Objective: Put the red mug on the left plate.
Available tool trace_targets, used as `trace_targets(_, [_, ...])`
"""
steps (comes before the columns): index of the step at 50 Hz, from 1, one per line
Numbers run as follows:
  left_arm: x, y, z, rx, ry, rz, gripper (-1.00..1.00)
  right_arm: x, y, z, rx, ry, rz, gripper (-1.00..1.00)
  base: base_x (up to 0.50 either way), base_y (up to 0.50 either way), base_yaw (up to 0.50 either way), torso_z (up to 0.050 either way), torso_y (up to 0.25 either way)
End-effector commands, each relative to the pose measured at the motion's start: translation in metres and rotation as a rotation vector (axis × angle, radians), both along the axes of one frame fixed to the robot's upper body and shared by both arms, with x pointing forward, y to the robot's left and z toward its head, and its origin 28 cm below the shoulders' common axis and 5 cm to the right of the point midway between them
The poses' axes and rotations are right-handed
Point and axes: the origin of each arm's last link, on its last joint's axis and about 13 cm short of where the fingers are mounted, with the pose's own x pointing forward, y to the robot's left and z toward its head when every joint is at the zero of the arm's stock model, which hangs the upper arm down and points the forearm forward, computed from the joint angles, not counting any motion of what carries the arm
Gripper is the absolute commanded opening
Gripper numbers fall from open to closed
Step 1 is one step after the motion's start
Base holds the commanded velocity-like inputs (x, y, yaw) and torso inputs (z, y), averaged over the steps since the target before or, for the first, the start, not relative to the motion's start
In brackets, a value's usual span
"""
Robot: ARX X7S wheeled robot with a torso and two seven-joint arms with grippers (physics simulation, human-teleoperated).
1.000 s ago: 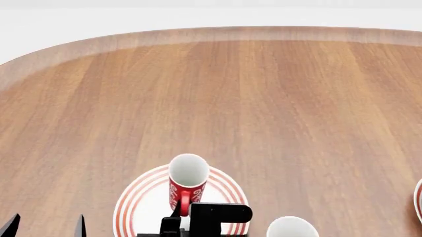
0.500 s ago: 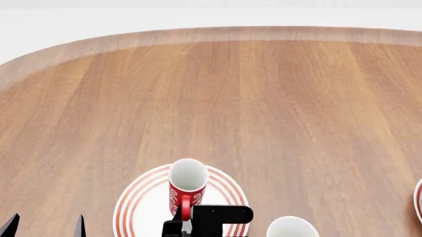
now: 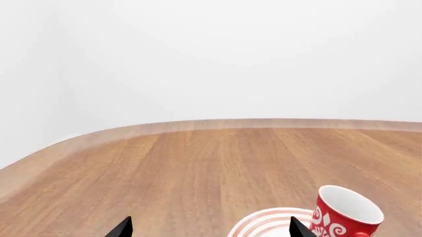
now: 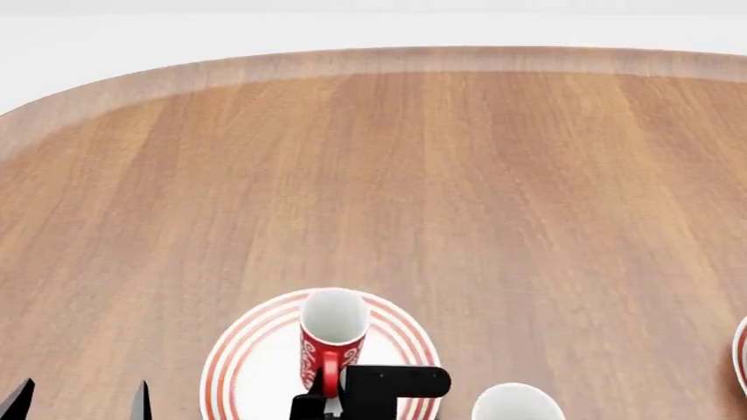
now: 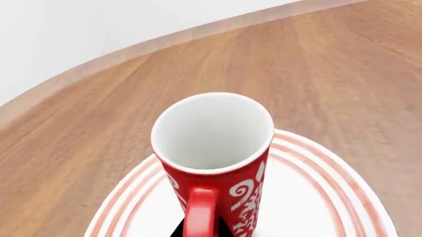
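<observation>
The red mug (image 4: 331, 339) with its white swirl pattern stands over the middle of the left plate (image 4: 240, 359), a white plate with red rings. My right gripper (image 4: 331, 398) is shut on the mug's red handle (image 5: 200, 211), a dark fingertip on each side of it. The right wrist view looks down into the mug (image 5: 214, 143), with the plate (image 5: 329, 197) under it; the mug's base is hidden, so contact with the plate cannot be told. My left gripper (image 4: 80, 401) is open and empty, left of the plate. Its wrist view shows the mug (image 3: 344, 216) and the plate (image 3: 264, 224).
A plain white mug (image 4: 516, 406) stands just right of the plate at the view's near edge. A second ringed plate (image 4: 740, 354) shows at the right edge. The wooden table (image 4: 443, 175) stretches far ahead to its rounded rim.
The red mug, held by my right gripper, has come down and nearer over the left plate. My left gripper has stayed put.
</observation>
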Motion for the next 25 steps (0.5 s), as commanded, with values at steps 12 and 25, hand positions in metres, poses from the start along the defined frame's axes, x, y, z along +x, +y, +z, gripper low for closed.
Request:
trace_targets(12, [-0.0004, 0.0002, 0.0003, -0.001, -0.001, 0.002, 1.0, 0.0028, 0.0, 0.0027, 0.007, -0.006, 0.007, 1.0, 0.0, 0.0, 0.0, 0.0, 0.001])
trace_targets(25, [0.0001, 0.0001, 0.0001, -0.002, 0.0, 0.002, 1.0, 0.0033, 0.0003, 0.0036, 0.013, -0.013, 0.003, 1.0, 0.0, 0.0, 0.0, 0.0, 0.0])
